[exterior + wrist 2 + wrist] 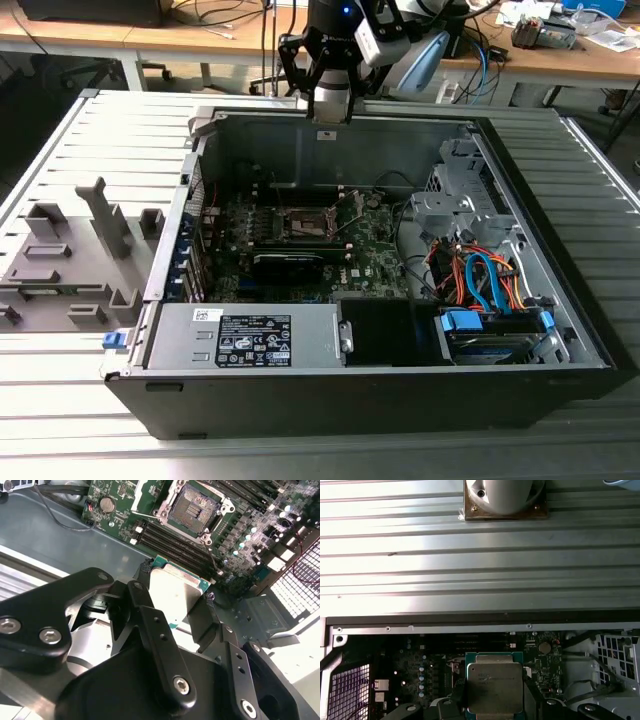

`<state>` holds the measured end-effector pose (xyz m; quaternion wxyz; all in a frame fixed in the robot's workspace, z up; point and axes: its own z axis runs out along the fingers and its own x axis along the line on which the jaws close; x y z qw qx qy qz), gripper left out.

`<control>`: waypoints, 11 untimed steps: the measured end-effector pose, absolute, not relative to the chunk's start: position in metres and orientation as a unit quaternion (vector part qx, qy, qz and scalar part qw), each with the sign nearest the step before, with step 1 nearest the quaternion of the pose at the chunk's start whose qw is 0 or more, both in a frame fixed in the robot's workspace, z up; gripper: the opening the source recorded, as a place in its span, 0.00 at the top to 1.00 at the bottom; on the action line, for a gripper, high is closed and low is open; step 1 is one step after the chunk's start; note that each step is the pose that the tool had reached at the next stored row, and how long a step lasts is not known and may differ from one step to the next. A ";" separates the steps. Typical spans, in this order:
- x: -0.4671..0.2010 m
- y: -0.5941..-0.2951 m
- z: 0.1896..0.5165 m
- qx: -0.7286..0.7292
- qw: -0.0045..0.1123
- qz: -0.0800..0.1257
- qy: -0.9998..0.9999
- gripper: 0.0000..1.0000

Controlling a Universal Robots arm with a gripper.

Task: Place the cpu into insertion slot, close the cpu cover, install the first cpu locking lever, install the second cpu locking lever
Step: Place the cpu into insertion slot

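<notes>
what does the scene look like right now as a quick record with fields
end effector: shut on the chip, high over the back wall of the computer case
chip: clamped between the fingers, grey metal top showing in both wrist views, not in the socket
socket: empty, bare contacts showing
cover: swung up open, at the socket's side toward the exterior view's right
circuit board: green, flat on the case floor around the socket
task state: chip not yet placed, cover not closed

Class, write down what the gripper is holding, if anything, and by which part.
The gripper holds the cpu chip by two opposite side edges, metal top uncovered.
</notes>
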<state>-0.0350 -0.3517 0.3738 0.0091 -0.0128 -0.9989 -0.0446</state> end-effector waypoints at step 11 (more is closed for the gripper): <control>-0.035 -0.354 0.373 -0.013 0.009 -0.045 -0.999 0.46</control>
